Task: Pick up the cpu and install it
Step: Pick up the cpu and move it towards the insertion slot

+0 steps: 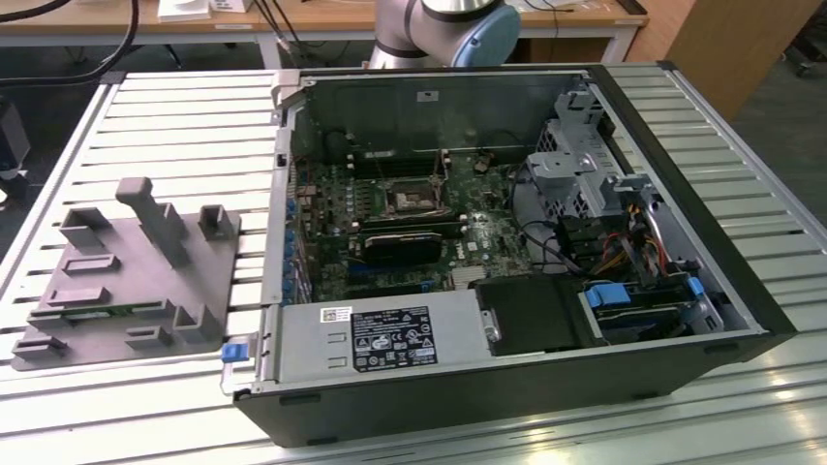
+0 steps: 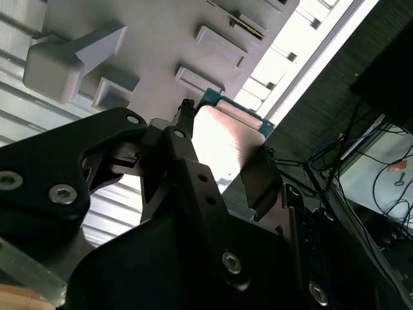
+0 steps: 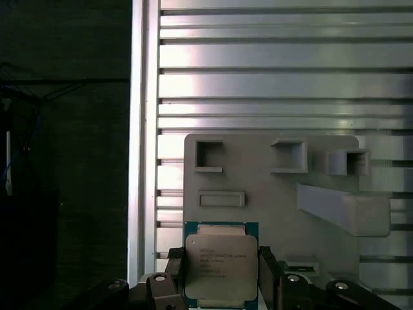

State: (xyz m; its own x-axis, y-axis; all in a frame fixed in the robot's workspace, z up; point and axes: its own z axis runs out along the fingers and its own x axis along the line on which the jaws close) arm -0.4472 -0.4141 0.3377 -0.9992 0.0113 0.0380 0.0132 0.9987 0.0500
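Half done, we judge: our claw (image 3: 220, 259) is clamped on the cpu (image 3: 221, 271), lifted clear of the grey block (image 3: 271, 187); fitting it into the socket (image 1: 416, 201) is not yet done.

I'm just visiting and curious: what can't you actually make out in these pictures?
- The cpu: in the first wrist view one edge is cut off by the picture's edge, and the gripper covers its two sides.
- Under the cpu: the chip itself hides this in both wrist views, so what its underside looks like is unclear.
- The motherboard socket: too small in the exterior view to judge its state.
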